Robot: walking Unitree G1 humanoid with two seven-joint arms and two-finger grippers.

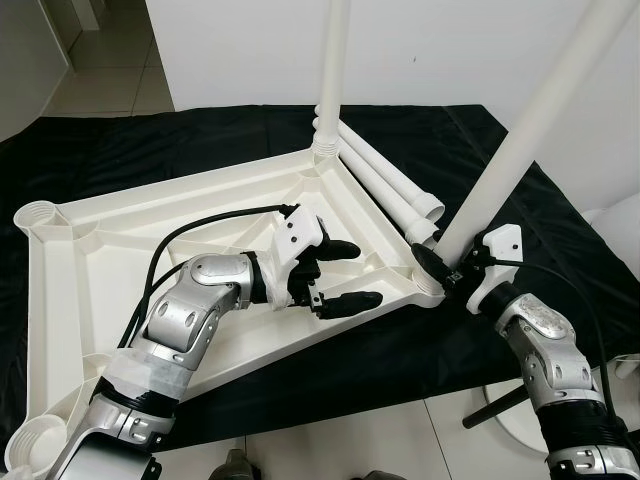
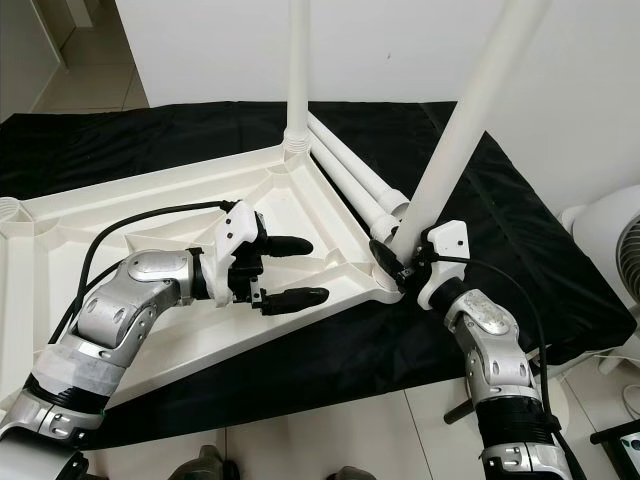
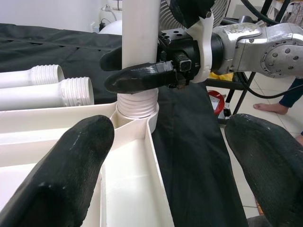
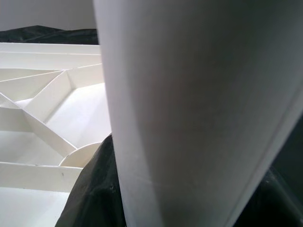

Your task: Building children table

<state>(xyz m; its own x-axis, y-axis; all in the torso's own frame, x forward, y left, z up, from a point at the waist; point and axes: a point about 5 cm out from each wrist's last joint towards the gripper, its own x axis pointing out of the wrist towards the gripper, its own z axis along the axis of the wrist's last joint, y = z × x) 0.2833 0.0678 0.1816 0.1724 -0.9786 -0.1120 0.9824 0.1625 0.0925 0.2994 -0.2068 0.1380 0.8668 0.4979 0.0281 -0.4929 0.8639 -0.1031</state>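
A white plastic table top [image 1: 180, 215] lies upside down on a black cloth. One white leg [image 1: 331, 75] stands upright in the far corner socket. A second leg [image 1: 520, 150] leans in the near right corner socket [image 3: 137, 105], and my right gripper [image 1: 437, 262] is shut on it just above the threads. Two loose legs [image 1: 400, 190] lie on the cloth between the standing ones. My left gripper [image 1: 345, 272] is open above the ribbed underside, its fingers [image 3: 75, 165] pointing toward the held leg.
The black cloth [image 1: 150, 150] covers the work table under the table top. Empty corner sockets [image 1: 40, 215] sit at the left. A white fan [image 2: 620, 260] stands at the right, and a person's bare foot [image 3: 269, 108] is on the tiles behind my right arm.
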